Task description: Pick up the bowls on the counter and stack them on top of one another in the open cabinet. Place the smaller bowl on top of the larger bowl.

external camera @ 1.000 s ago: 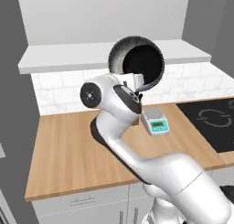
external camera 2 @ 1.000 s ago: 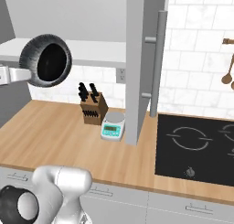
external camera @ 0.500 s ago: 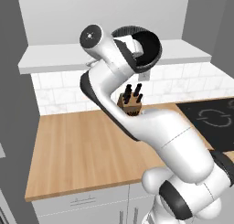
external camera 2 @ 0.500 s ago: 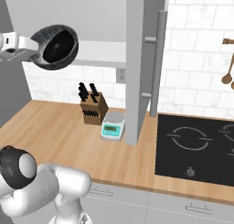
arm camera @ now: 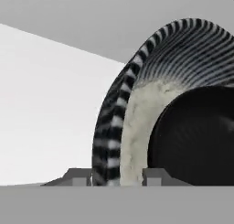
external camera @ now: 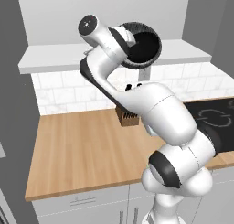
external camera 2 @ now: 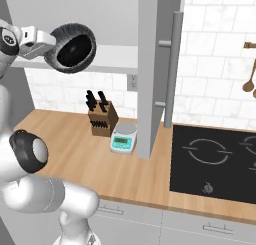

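Hand view: gripper (arm camera: 116, 176) fingers straddle the larger bowl's (arm camera: 119, 127) rim, partly closed on it — one finger outside, one inside. Smaller bowl (arm camera: 196, 136) sits nested within. Both are carried tilted on edge, raised at the cabinet (external camera: 59, 58) board's front edge, well above the counter (external camera: 77, 150). Recommended: level the bowls before lowering onto the board, lest the inner one slide out. Larger bowl — ribbed dark outside, speckled pale inside; smaller glossy black.

The arm has swung up higher. The claw (arm camera: 116, 177) has lifted the larger bowl (external camera: 142, 44), with the smaller bowl (external camera: 147, 47) inside, from over the bench up to the open cabinet (external camera: 114, 56).
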### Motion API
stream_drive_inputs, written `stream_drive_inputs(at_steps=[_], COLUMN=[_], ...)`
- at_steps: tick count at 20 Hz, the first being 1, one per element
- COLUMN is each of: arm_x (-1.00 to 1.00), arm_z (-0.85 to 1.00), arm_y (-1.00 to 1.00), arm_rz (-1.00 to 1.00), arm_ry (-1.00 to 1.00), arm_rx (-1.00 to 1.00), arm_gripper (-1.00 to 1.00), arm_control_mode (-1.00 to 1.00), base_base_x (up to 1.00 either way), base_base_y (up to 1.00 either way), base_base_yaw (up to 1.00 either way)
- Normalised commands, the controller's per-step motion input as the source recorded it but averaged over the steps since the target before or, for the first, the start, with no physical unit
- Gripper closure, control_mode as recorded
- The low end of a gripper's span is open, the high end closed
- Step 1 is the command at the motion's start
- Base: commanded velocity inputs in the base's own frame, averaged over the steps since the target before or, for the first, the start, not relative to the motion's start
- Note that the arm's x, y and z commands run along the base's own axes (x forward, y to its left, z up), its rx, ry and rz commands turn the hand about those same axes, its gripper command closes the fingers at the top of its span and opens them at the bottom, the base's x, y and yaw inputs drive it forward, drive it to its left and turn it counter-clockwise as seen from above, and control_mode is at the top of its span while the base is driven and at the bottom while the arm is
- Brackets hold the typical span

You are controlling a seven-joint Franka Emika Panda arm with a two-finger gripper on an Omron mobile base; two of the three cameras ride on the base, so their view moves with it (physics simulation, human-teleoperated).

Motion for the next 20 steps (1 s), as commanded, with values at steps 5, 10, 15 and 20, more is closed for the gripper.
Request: stream_drive_inputs(at_steps=[5, 10, 15, 20], arm_x=[1.00, 0.91, 0.60, 0.16], arm_z=[0.00, -0.04, -0.09, -0.05], arm_y=[-0.03, 0.00, -0.07, -0.02], arm_rz=[0.00, 0.00, 0.06, 0.01], arm_ry=[0.04, 0.00, -0.10, -0.07], arm_rx=[0.00, 0.00, 0.00, 0.00], arm_gripper=[1.00, 1.00, -1.00, -1.00], arm_control_mode=[-1.00, -1.00, -1.00, -1.00], base_base_x=[0.00, 0.00, 0.00, 0.00], base_base_y=[0.00, 0.00, 0.00, 0.00], base_base_yaw=[0.00, 0.00, 0.00, 0.00])
